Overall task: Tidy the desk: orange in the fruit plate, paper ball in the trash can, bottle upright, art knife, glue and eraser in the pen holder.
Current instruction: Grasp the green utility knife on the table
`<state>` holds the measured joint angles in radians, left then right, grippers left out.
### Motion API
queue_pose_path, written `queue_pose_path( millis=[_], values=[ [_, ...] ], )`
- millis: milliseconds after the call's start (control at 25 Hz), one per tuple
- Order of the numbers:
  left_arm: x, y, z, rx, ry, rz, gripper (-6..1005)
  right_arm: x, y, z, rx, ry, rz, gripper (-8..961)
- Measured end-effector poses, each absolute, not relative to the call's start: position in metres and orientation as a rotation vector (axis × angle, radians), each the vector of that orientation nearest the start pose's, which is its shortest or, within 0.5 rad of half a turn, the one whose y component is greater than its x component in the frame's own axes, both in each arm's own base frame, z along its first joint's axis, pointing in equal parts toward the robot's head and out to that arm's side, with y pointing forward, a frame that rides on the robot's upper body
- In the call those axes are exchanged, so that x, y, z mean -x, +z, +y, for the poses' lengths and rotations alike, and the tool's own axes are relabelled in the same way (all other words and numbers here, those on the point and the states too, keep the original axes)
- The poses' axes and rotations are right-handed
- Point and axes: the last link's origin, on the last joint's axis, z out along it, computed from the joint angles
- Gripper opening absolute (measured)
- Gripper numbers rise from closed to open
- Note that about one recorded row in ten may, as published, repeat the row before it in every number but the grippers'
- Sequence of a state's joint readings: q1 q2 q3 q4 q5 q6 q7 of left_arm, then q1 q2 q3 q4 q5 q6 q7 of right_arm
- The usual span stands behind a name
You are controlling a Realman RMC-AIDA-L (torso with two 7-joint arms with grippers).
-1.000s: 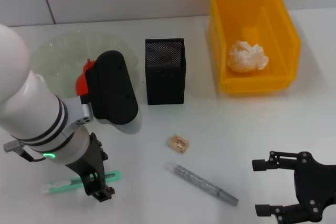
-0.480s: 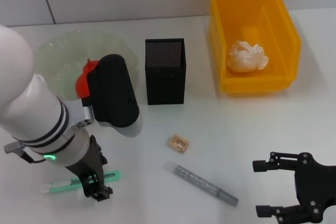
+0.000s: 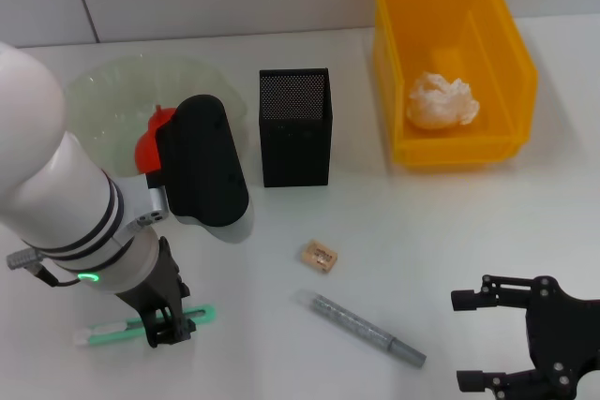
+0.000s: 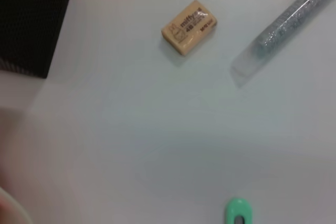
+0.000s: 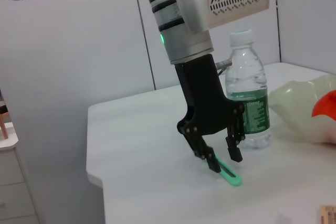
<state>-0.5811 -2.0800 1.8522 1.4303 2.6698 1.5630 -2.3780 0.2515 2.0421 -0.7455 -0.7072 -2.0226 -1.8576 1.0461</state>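
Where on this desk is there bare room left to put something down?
Bare tabletop lies between the pen holder and the trash can, and from the eraser across to the right gripper. It is crowded on the left: the left gripper hangs over the green art knife, beside the bottle and fruit plate.

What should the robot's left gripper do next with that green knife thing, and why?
Probably close. The left gripper stands open at the desk, fingers on either side of the green art knife, which still lies flat and has to go into the pen holder.
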Motion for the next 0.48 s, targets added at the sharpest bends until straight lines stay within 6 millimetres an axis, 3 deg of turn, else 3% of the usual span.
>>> queue_pose_path(
  millis=[240, 480],
  values=[
    [0.1631, -0.0620, 0.3058, 2.821, 0.967, -0.159, 372, -0.3153, 0.0137, 0.2206, 2.899, 0.723, 0.364, 833],
    [0.1634, -0.0623, 0.3060, 2.822, 0.972, -0.161, 372, -0.3146, 0.0135, 0.2215, 2.900, 0.725, 0.361, 833]
  ],
)
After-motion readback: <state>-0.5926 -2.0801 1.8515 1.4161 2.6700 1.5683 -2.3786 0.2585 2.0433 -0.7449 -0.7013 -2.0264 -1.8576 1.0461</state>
